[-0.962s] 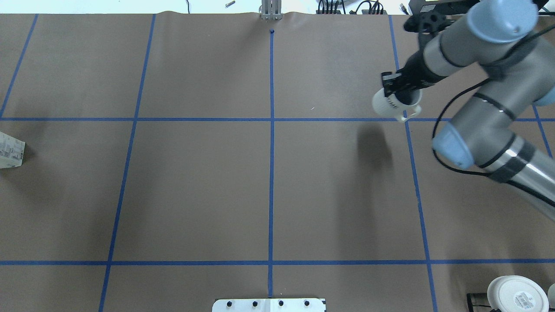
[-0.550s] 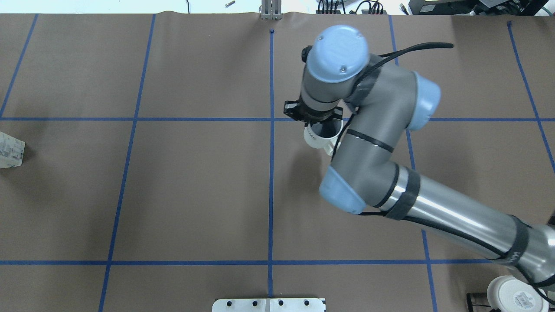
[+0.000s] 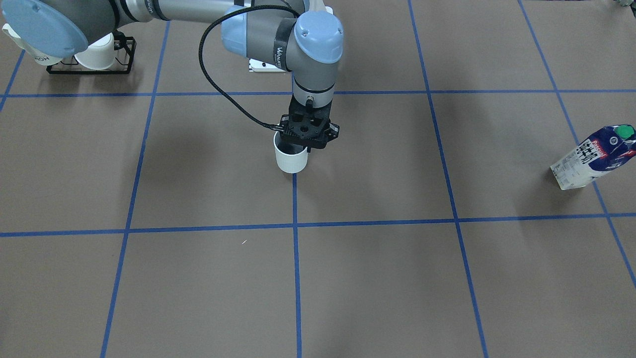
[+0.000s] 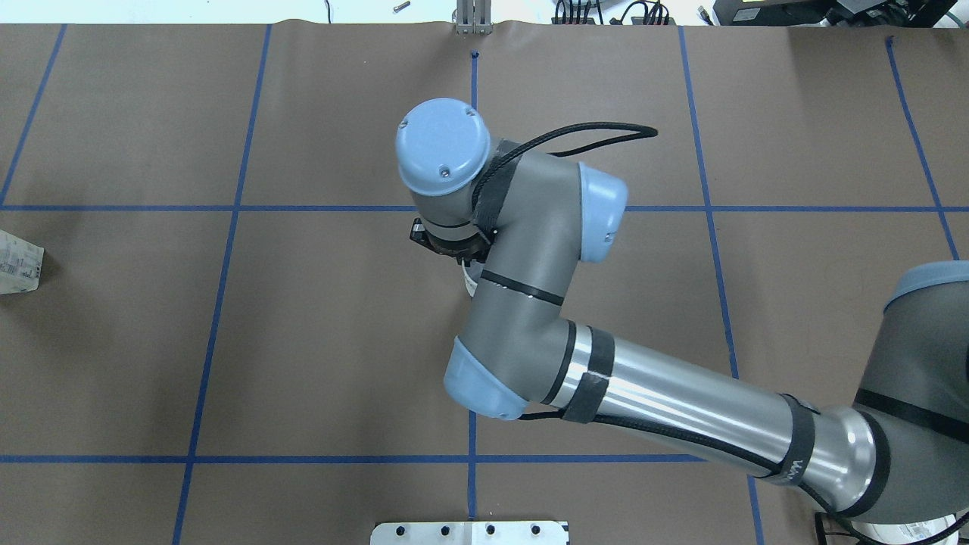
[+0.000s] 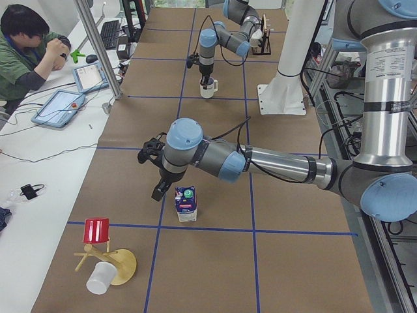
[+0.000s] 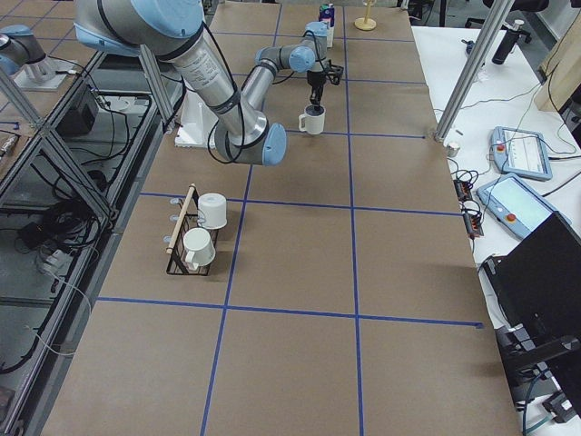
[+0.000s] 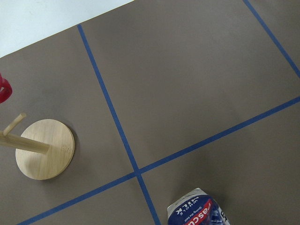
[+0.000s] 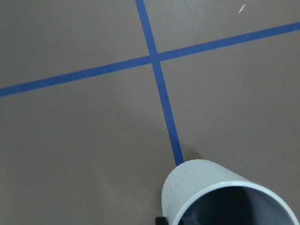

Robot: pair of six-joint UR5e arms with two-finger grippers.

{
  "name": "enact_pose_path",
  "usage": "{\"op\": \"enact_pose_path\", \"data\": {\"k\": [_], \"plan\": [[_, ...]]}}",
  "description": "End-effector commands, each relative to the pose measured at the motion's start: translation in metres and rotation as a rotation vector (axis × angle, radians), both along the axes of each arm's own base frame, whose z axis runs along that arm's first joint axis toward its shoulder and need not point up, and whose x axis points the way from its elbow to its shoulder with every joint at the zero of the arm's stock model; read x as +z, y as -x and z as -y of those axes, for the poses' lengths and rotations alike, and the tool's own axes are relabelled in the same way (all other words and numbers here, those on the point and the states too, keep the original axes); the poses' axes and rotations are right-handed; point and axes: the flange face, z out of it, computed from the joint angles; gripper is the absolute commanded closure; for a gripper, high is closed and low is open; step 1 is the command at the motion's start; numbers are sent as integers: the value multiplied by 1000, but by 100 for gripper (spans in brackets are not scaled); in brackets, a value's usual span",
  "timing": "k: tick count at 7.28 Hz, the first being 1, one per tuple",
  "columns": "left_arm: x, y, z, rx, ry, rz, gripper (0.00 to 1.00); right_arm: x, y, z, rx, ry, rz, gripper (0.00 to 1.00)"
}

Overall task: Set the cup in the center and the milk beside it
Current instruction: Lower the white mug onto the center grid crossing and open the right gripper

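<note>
The plain white cup (image 3: pixel 291 160) sits at the center of the brown surface, on the middle blue tape line (image 3: pixel 295 199); I cannot tell if its base touches. My right gripper (image 3: pixel 298 148) is shut on the cup's rim from above. In the overhead view the arm hides all but a sliver of the cup (image 4: pixel 470 283). It also shows in the right wrist view (image 8: pixel 220 192) and the right side view (image 6: pixel 311 119). The milk (image 3: pixel 591 156), blue and white with a green cap, stands far off at the table's left end. My left gripper (image 5: pixel 159 190) hovers beside the milk (image 5: pixel 186 203); I cannot tell if it is open.
A black rack with white cups (image 3: pixel 92 52) stands near the robot's right side. A wooden stand with a red cup (image 5: pixel 98 232) and a white cup hanging on it (image 5: pixel 98 279) is past the milk. A person (image 5: pixel 26 52) sits at the side bench.
My right arm has swung from the table's far right to the center line, carrying the cup with it and lowering it. The milk has not moved.
</note>
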Motion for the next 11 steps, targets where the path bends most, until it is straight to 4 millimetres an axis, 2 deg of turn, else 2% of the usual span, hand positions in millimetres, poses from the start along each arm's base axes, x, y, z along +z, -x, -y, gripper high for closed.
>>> {"op": "enact_pose_path", "data": {"k": [1, 2, 3, 4, 5, 6, 7, 8, 9, 10, 11], "plan": [[0, 0, 1, 0, -1, 0, 2, 1, 11, -13, -18, 1, -3, 78], [0, 0, 1, 0, 1, 0, 2, 1, 11, -12, -11, -9, -8, 69], [0, 0, 1, 0, -1, 0, 2, 2, 11, -10, 4, -25, -15, 43], [0, 0, 1, 0, 1, 0, 2, -14, -1, -5, 40, -70, 1, 12], [2, 0, 1, 0, 4, 0, 2, -31, -37, 23, 82, -90, 35, 0], [3, 0, 0, 0, 5, 0, 2, -36, -73, 58, 82, -97, 55, 0], [2, 0, 0, 0, 4, 0, 1, -28, -117, 101, 47, -116, 60, 0], [0, 1, 0, -2, 0, 0, 1, -2, -171, 146, 13, -130, 52, 0], [2, 0, 1, -4, 10, 1, 1, 48, -233, 187, -60, -162, 28, 0], [0, 0, 3, -28, 40, -12, 1, 108, -299, 219, -156, -230, -20, 0], [-8, 0, 2, -106, 111, -53, 1, 169, -362, 236, -221, -266, -56, 0]]}}
